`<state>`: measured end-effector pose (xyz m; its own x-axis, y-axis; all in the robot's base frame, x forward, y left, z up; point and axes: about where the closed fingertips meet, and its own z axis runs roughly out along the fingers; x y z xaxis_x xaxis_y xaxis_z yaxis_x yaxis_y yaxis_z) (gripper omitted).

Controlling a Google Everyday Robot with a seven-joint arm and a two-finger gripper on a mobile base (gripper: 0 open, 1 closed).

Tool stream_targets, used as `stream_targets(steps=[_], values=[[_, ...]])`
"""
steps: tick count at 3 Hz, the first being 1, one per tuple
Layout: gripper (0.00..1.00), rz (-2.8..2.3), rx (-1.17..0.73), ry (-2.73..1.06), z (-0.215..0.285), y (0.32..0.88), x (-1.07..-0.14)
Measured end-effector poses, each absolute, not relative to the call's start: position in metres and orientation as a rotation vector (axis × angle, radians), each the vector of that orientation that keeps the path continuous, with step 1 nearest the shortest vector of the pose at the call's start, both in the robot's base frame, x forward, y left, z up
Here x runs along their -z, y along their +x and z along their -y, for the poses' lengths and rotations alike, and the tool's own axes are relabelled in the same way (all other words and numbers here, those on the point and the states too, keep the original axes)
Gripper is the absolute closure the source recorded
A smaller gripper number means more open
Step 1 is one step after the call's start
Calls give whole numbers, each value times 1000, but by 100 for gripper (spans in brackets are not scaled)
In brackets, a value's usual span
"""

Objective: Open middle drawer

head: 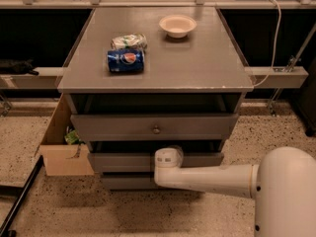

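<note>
Gripper sits at the end of the white arm, which reaches in from about 4 o'clock in the view and stops at the centre of the middle drawer. The gripper is shut, but I cannot tell whether it is already on the knob, which is hidden. The middle drawer is the second grey front of the cabinet, below the top drawer with its round knob and above the bottom drawer. How far out it stands is hard to judge, but it is already partly open. The main risk, as I see it, is the grip: a small round knob gives little to hold, and a pull begun before it is properly caught would slide off and leave the drawer where it is. The arm also comes in at a slant, so a pull along its own line could rack the drawer in its runners. The top drawer front hangs just at 12 o'clock of the wrist and could be knocked by any upward drift. A sharp tug might jolt the cabinet and roll the blue can lying on its side toward 6 o'clock. The cardboard box at 9 o'clock stands apart from the drawer's path.
</note>
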<state>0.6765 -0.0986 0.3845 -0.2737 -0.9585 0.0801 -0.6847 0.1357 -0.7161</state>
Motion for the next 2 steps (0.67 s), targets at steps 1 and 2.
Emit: stream_targets(steps=[1,2], values=[[100,-2028,929,-1571,101,671,-387],[100,-2029,931,-1570,102,672,-387]])
